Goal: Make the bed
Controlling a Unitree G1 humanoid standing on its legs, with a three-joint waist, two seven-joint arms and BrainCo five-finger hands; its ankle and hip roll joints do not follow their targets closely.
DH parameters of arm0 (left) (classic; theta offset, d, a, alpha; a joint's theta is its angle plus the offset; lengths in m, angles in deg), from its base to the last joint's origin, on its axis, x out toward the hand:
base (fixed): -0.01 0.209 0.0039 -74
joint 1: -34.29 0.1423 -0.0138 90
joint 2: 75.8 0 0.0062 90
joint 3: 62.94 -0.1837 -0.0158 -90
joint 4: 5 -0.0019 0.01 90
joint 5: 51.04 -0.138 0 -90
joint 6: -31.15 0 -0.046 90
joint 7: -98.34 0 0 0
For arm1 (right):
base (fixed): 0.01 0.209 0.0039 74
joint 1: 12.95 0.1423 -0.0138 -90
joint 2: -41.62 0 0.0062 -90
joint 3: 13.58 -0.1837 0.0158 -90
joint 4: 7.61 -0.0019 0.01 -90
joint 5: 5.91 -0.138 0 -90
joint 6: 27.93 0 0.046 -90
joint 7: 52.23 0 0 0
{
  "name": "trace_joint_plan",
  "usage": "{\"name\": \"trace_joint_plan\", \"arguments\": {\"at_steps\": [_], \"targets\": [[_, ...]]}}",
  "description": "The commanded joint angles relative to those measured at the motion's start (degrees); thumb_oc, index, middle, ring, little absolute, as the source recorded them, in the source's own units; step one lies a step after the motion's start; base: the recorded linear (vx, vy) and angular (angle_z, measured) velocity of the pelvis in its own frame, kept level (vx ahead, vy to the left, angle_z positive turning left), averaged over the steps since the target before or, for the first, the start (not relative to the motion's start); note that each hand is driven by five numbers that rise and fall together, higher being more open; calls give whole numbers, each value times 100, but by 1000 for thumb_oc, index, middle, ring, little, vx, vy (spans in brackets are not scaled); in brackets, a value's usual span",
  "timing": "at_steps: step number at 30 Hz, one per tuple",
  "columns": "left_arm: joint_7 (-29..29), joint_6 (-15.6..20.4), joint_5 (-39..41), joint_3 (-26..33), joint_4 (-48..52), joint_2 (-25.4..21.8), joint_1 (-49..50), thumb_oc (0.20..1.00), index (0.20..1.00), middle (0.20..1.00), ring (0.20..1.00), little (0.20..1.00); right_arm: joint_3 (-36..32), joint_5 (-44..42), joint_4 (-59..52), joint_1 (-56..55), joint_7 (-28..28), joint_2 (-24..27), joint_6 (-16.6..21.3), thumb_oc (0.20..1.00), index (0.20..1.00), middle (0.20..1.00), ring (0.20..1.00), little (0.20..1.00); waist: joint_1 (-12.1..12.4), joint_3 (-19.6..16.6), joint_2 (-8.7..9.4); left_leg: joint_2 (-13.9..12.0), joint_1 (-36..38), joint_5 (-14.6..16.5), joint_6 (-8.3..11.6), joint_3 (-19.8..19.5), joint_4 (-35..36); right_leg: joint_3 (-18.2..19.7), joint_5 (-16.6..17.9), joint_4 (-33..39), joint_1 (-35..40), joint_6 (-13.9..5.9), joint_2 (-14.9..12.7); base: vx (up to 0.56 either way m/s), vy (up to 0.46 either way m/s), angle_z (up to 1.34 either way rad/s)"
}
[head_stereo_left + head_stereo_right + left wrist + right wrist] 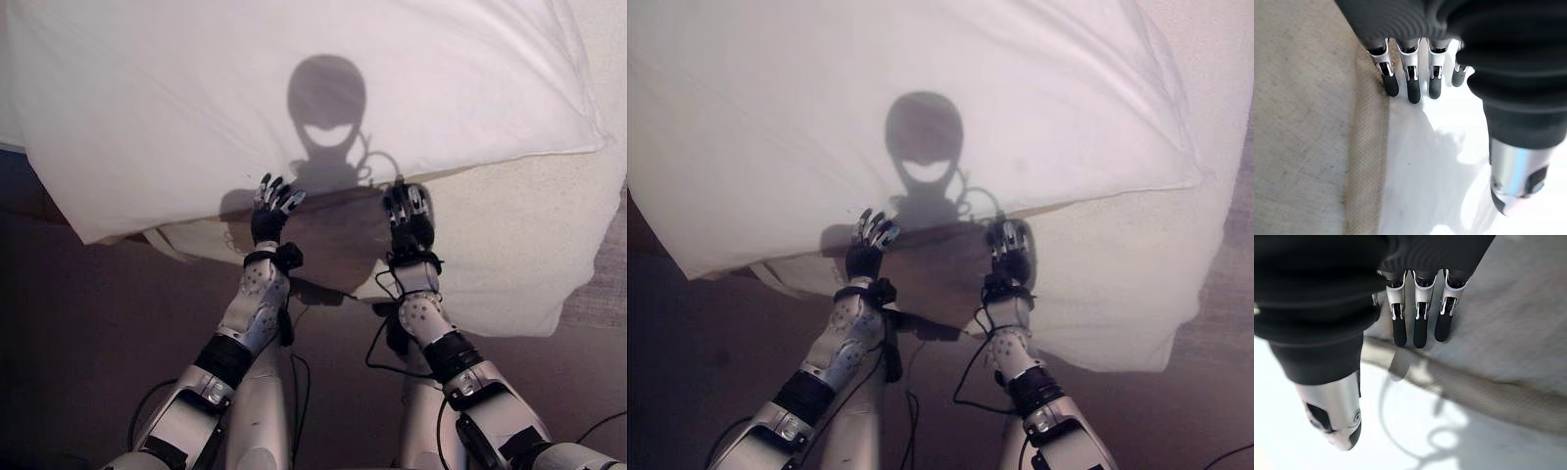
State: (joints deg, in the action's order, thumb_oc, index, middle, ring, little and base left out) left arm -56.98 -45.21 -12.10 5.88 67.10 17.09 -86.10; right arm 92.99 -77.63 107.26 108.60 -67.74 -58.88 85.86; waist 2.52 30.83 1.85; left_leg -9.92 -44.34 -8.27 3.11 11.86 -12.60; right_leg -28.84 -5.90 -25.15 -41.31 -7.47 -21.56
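Left hand (pixel 266 217): I see fingers straight, released, tips at the near edge of the white duvet (pixel 294 98).
Right hand (pixel 408 220): same, relaxed, holding nothing, beside the beige mattress (pixel 529 245).
Duvet: lies just ahead of both hands, long axis across my view.
Nearer hand: about level, I judge.

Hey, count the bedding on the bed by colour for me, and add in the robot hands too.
White duvet: 1
Cream blanket: 1
Robot hands: 2, the left robot hand and the right robot hand, both open at the duvet's near edge
Total: 4
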Motion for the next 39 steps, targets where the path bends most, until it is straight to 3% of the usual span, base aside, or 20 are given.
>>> {"name": "trace_joint_plan", "arguments": {"at_steps": [1,12,24,29,34,39], "targets": [[-182,2,-386,-420,336,-72,-87,1000,1000,1000,1000,1000,6,-206,-383,-10,362,-80,-92,1000,1000,1000,1000,1000,199,-104,200,-32,-26,707,243,155,-510,-104,976,662,111,-240,69,0,0,0],[-479,188,-477,-513,316,-152,-131,1000,1000,1000,1000,1000,-719,-20,171,1395,596,675,173,1000,1000,1000,1000,1000,299,-104,96,-7,-125,695,247,81,-456,-112,946,639,10,-274,95,1,-1,1],[-708,210,-558,-678,399,-271,1,1000,1000,1000,1000,1000,-910,74,724,2157,612,1195,183,1000,1000,1000,1000,1000,387,-104,65,8,-160,689,240,62,-405,-92,926,622,-63,-294,162,2,-1,1],[-734,240,-538,-715,423,-316,21,1000,1000,1000,1000,1000,-1008,98,1012,2361,554,1380,204,1000,1000,1000,1000,1000,384,-104,64,10,-172,706,238,51,-425,-81,933,627,-81,-301,170,0,0,0],[-813,262,-497,-825,488,-381,86,1000,1000,1000,1000,1000,-1333,167,1899,2972,227,1957,289,1000,1000,1000,1000,1000,444,-104,4,23,-158,726,240,37,-394,-66,917,597,-81,-328,171,0,0,0],[-790,249,-470,-848,439,-381,87,1000,1000,1000,1000,1000,-1389,146,1925,3072,116,2195,341,1000,1000,1000,1000,1000,411,-104,6,34,-166,744,235,34,-408,-13,899,574,-121,-329,205,11,5,3]]}}
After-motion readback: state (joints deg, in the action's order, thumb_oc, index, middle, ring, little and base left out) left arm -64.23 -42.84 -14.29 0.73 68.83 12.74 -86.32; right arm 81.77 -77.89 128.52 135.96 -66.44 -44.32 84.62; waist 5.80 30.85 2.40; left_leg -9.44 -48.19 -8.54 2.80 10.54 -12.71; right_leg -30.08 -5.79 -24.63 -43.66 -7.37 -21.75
